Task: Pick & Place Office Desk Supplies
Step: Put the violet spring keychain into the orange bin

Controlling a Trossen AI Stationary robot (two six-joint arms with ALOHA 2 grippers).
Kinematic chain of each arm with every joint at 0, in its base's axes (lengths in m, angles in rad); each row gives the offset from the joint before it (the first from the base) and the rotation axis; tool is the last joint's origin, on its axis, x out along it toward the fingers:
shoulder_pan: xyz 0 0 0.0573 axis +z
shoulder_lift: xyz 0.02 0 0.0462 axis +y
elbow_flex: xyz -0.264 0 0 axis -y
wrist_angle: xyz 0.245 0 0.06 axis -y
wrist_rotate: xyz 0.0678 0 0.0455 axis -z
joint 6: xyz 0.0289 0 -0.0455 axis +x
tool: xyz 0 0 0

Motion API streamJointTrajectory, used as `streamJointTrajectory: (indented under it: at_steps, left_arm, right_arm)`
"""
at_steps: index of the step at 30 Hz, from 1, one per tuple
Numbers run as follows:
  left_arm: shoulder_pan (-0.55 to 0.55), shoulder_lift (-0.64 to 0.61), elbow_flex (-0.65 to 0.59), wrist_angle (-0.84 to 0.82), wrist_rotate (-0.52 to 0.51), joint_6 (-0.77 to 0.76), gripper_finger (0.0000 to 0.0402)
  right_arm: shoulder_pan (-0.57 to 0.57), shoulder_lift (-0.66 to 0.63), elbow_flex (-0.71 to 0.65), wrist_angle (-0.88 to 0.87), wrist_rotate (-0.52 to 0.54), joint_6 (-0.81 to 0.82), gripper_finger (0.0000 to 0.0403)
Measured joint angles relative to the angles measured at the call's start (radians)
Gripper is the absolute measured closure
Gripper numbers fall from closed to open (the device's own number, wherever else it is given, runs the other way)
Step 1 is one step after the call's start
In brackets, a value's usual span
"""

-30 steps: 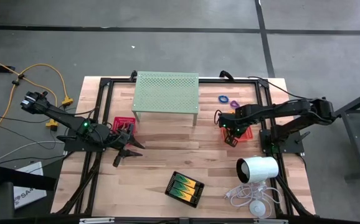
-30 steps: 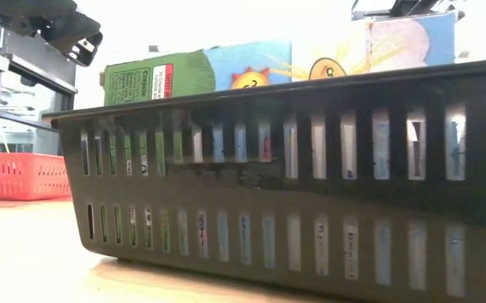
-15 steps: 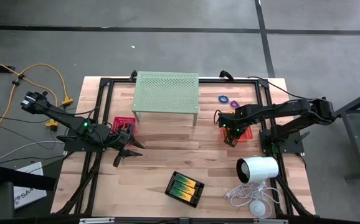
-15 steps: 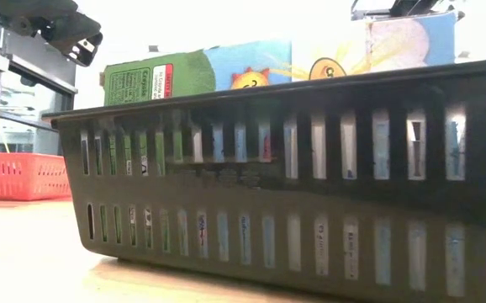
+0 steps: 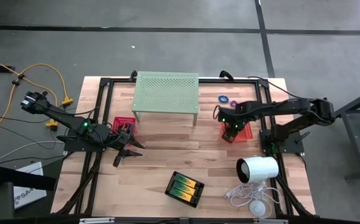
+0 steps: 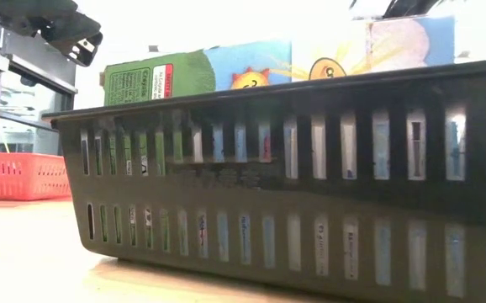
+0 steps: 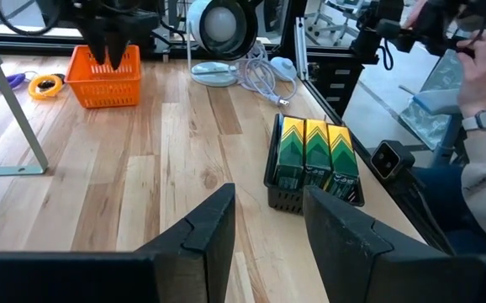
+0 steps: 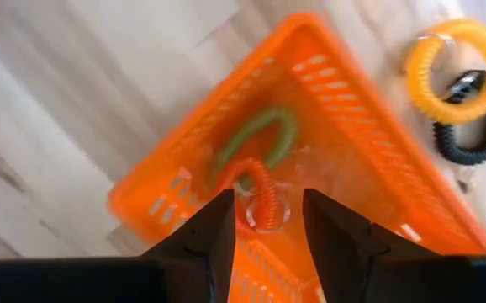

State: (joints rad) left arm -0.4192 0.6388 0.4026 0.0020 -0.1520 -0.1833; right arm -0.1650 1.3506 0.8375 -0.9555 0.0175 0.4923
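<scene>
My right gripper [image 8: 264, 225] points down, open, over the orange mesh tray [image 8: 369, 181], which stands on the table right of the pale green stand [image 5: 166, 93]. Inside the tray lie a green coiled loop [image 8: 264, 130] and an orange coiled loop [image 8: 258, 187], the latter just below the fingertips. A yellow coil [image 8: 453, 67] and a black coil [image 8: 477, 126] rest on the table beside the tray. My left gripper [image 7: 268, 240] waits open at the table's left, beside the red tray [image 5: 123, 122].
A black tray [image 5: 184, 188] of crayon boxes [image 7: 314, 156] sits near the front edge. A white cylinder [image 5: 258, 169] with cable lies at the front right. Blue [image 5: 222, 98] and purple [image 5: 234, 103] rings lie behind the orange tray. A person [image 7: 478, 93] is by the table's front edge.
</scene>
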Motion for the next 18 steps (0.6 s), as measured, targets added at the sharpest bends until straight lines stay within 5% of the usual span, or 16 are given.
streamJointTrajectory:
  at_steps: [6, 18]
  left_arm:
    - [0.0, 0.0, 0.0, 0.0, 0.005, 0.0, 0.0266]
    - [0.0, 0.0, 0.0, 0.0, 0.004, 0.0, 0.0266]
  right_arm:
    - [-0.153, 0.0, 0.0, 0.043, -0.082, -0.018, 0.028]
    - [-0.383, 0.0, 0.0, 0.166, -0.412, -0.122, 0.0282]
